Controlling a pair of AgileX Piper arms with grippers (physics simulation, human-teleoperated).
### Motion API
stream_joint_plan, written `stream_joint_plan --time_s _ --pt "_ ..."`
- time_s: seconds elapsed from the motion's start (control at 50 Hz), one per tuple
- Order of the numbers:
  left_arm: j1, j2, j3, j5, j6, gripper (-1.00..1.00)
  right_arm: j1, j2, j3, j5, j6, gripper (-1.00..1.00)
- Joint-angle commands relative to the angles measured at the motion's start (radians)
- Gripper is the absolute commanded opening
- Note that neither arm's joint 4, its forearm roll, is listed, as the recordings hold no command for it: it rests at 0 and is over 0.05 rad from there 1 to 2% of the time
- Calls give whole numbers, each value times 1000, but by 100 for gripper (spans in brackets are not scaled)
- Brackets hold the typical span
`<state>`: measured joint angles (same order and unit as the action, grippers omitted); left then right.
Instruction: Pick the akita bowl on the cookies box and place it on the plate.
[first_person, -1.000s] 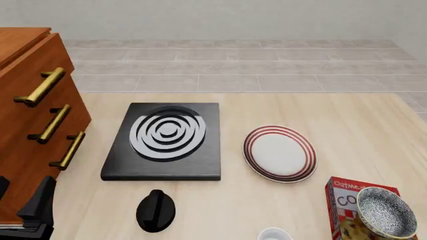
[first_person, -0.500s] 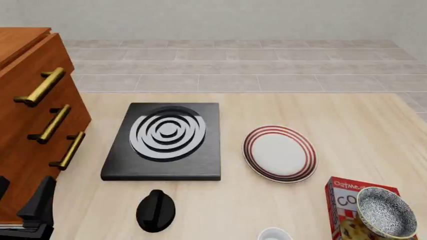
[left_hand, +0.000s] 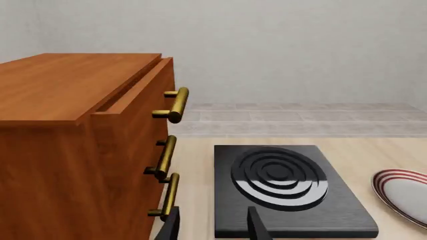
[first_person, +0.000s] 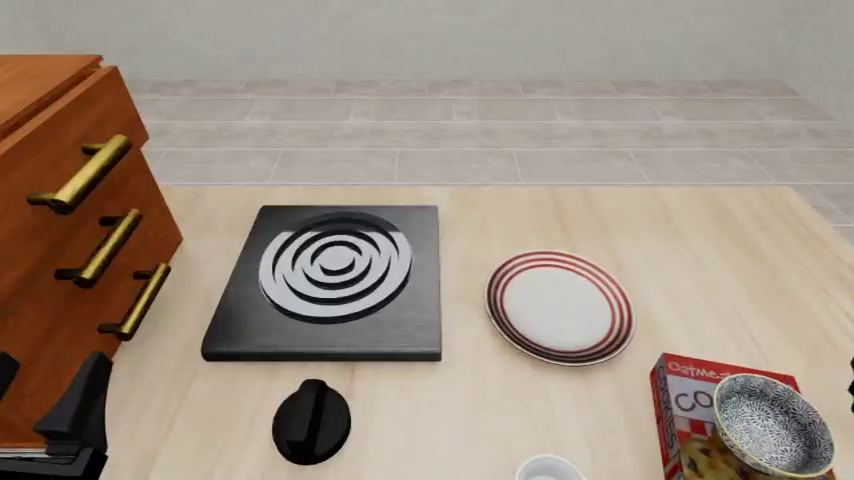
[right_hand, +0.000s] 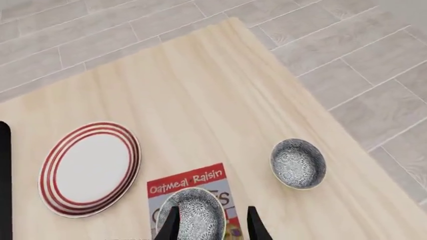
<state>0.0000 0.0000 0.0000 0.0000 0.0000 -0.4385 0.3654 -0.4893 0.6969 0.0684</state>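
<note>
Since the earlier front pictures almost nothing has shifted; only a small dark sliver has come in at the right edge of the front view, beside the box. The small speckled black-and-white akita bowl (first_person: 773, 425) sits on top of the red rectangular cookies box (first_person: 683, 400), which lies on the pale wooden counter (first_person: 694, 240) near its front right corner. The round white plate with dark red rings (first_person: 559, 306) lies on the counter just beyond the box, apart from it. Left of the plate is a black square stove with white rings (first_person: 328, 280), and further left a brown wooden cabinet with brass handles (first_person: 74, 230).

In the right wrist view the right end effector (right_hand: 211, 224) hangs above the akita bowl (right_hand: 191, 215), its fingers apart and holding nothing. A second speckled bowl (right_hand: 298, 163) sits on the counter beside the box. The left end effector (left_hand: 212, 225) is also spread, empty, near the stove.
</note>
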Motion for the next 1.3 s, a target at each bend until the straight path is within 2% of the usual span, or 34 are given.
stream_joint_plan --time_s 0.02,0.48,1.3 --pt "0 0 0 0 0 100 -14 3 90 -57 24 100" --pt "0 0 0 0 0 100 -27 49 218 -182 67 100" --pt "0 0 0 0 0 100 -30 243 345 -418 56 100"
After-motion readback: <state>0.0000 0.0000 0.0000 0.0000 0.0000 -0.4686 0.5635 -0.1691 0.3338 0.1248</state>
